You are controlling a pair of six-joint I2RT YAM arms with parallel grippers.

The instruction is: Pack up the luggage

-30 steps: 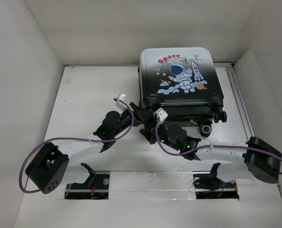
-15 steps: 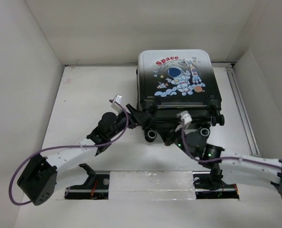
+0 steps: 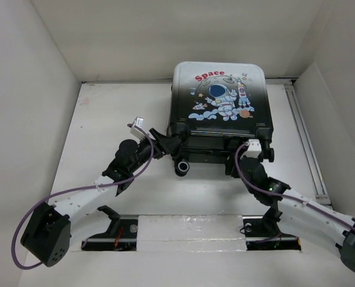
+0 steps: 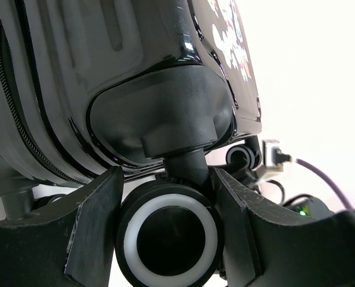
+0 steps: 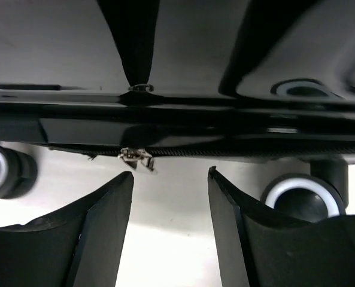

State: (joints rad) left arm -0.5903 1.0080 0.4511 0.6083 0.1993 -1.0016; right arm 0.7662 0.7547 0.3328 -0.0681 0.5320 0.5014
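Lying flat: luggage (image 3: 220, 101) | glossy white-to-black shell | astronaut print up

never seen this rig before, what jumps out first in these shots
The white-to-black hard-shell suitcase with the cartoon astronaut and red "Space" print dominates, lying at the table's far middle. Both arms crowd its near wheeled edge: the left pincer straddles a black white-ringed wheel, while the right pincer hangs open below the zipper pull.

Glossy black luggage (image 4: 105, 78) corner, black wheel (image 4: 171, 239) between left gripper (image 4: 168, 230) fingers, possibly touching
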